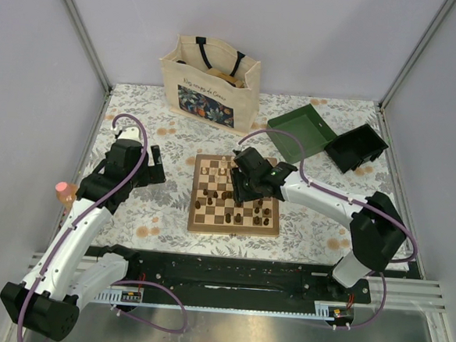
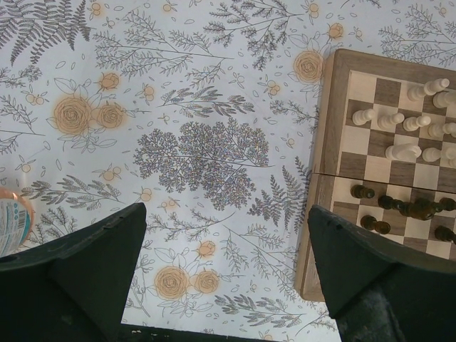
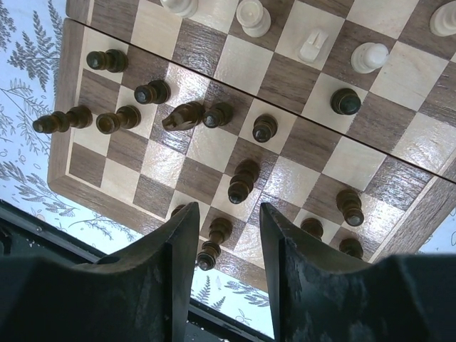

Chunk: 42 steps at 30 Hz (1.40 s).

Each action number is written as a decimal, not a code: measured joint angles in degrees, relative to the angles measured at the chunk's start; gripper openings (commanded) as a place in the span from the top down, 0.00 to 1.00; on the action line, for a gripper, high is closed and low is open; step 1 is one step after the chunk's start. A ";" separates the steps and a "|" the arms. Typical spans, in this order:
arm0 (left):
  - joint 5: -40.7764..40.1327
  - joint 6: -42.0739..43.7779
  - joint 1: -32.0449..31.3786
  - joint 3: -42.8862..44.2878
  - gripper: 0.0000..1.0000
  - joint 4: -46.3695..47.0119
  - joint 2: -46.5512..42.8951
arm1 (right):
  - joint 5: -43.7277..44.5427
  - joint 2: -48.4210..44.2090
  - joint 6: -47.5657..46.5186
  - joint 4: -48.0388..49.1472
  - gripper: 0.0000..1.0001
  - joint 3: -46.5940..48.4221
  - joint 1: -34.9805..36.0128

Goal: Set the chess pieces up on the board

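Observation:
The board point(image 1: 232, 228) lies mid-table with pale and dark chess pieces scattered on it. My right gripper point(image 1: 241, 189) hovers over its middle. In the right wrist view the gripper point(image 3: 228, 214) is open over the board's point(image 3: 313, 153) near rows. A dark piece point(image 3: 216, 239) stands between the fingers, close to the left one, with a gap to the right one. Other dark pieces point(image 3: 242, 182) stand or lie around; pale pieces point(image 3: 253, 16) are farther off. My left gripper point(image 1: 156, 166) is open and empty over the floral cloth, left of the board point(image 2: 324, 142).
A cream tote bag point(image 1: 211, 80) stands at the back. A green box point(image 1: 301, 129) and a black box point(image 1: 356, 146) sit at the back right. A bottle with a pink cap point(image 1: 64, 192) stands at the left edge, by my left arm.

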 measured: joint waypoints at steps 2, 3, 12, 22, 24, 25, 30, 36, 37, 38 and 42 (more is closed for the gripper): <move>0.00 0.00 -0.02 0.00 0.01 0.00 -0.02 | 0.02 0.44 0.07 0.00 0.52 0.00 0.00; 0.00 0.00 -0.02 0.00 0.01 0.00 -0.02 | 0.02 0.76 0.09 0.00 0.52 0.00 0.00; 0.02 0.00 0.00 0.00 0.01 0.00 -0.07 | 0.28 3.72 0.13 -0.02 0.54 0.00 0.00; 0.02 0.00 -0.02 0.00 0.01 0.00 -0.07 | 0.55 4.92 0.13 0.00 0.61 0.04 0.00; 0.04 0.00 -0.02 0.00 0.01 0.00 -0.07 | 0.52 5.66 0.13 0.00 0.62 0.04 0.00; 0.02 0.00 -0.02 0.00 0.01 0.00 -0.07 | 0.52 6.01 0.13 -0.02 0.62 0.04 0.00; 0.04 0.00 -0.02 0.00 0.01 0.00 -0.07 | 0.52 6.56 0.13 0.00 0.58 0.04 0.00; 0.02 0.00 -0.02 0.00 0.01 0.00 -0.07 | 0.61 6.54 0.13 0.02 0.57 0.04 0.00; 0.04 0.00 -0.02 0.00 0.01 -0.02 -0.07 | 0.79 6.54 0.13 0.02 0.57 0.04 0.00; 0.02 0.00 0.00 0.00 0.01 0.00 -0.07 | 0.98 6.54 0.13 0.02 0.57 0.04 0.00; 0.02 0.00 -0.02 0.00 0.01 0.00 -0.07 | 1.60 6.51 0.13 0.04 0.57 0.04 0.00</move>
